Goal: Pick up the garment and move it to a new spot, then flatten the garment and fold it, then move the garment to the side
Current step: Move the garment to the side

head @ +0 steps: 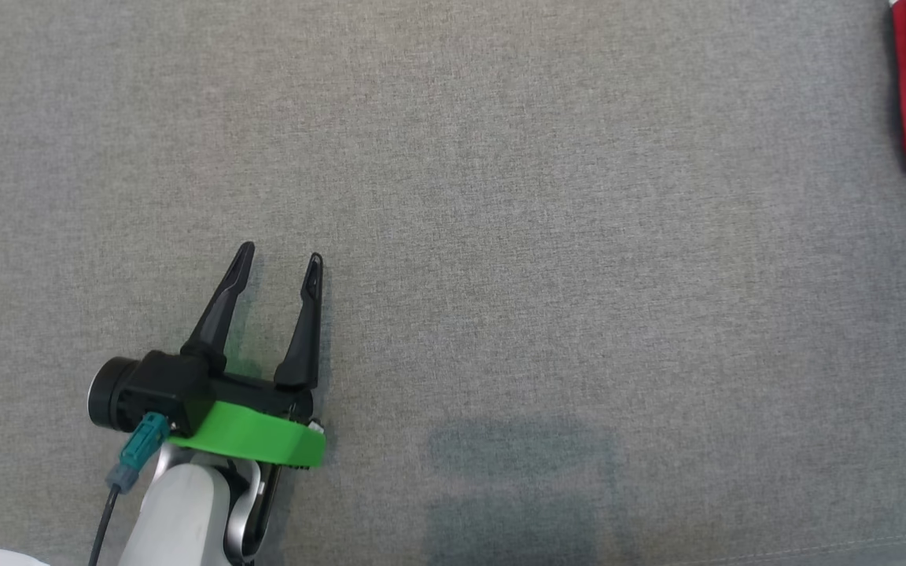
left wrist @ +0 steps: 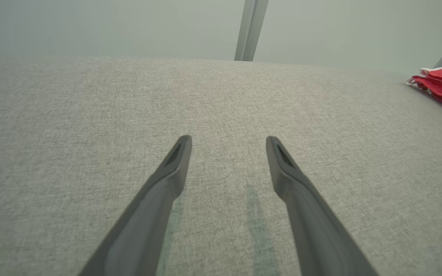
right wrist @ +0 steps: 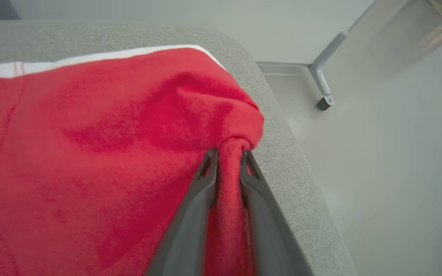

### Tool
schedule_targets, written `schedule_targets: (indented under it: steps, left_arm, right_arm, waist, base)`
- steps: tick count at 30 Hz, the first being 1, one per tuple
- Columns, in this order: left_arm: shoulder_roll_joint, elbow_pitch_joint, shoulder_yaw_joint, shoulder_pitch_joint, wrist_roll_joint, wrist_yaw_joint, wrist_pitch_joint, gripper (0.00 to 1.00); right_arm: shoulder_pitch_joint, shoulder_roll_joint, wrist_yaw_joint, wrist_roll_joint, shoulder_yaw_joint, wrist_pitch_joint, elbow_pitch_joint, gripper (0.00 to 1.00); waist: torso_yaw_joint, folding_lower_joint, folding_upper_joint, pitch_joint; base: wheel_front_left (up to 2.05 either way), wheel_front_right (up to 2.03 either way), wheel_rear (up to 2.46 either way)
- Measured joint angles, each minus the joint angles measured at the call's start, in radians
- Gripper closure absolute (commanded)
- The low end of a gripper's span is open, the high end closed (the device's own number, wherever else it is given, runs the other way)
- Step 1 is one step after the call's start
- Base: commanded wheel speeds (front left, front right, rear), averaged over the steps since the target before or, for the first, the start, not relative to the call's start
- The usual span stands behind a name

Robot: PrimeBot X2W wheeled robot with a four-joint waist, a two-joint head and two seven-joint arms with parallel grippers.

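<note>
- Two long dark fingers of the left gripper (head: 281,253) stand spread wide with nothing between them. They are low over the grey fabric surface (head: 500,236), at its near left part as the head view shows it.
- A pale forearm wearing a green band (head: 252,444) carries that gripper. Its fingertips point away across the grey surface.
- The red garment (right wrist: 109,134) lies on the grey surface at its right side, close to a rounded corner. In the head view a folded strip of it reaches in at the upper right.
- A white trim (right wrist: 102,57) runs along the garment's far edge, toward the back of the grey surface.
- The right gripper (right wrist: 229,152) has its fingers drawn nearly together, pinching a raised fold of the garment. The cloth bunches into a hump just past the fingertips, beside the surface's right edge.
- Off that right edge of the surface lies a pale floor (right wrist: 397,172), and a grey metal leg (right wrist: 322,73) stands on it.
- The left gripper is well apart from the garment, with bare grey surface between them.
</note>
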Motion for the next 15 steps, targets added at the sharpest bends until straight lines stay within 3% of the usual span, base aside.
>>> schedule_targets:
  steps: [8, 15]
  left_arm:
    - [-0.009, 0.015, 0.024, 0.042, -0.001, 0.000, 0.000, 0.00]
    - [-0.037, 0.043, 0.076, 0.126, -0.007, 0.000, 0.000, 0.00]
  right_arm:
    - [0.061, 0.011, 0.000, -0.131, -0.034, -0.048, -0.017, 0.00]
    - [0.213, 0.076, 0.000, -0.151, -0.028, -0.169, -0.195, 0.00]
  waist:
    - [0.002, 0.0000, 0.0000, -0.061]
    - [0.016, -0.0001, 0.0000, -0.168]
  base:
    - [0.00, 0.00, 0.00]
    - [0.00, 0.00, 0.00]
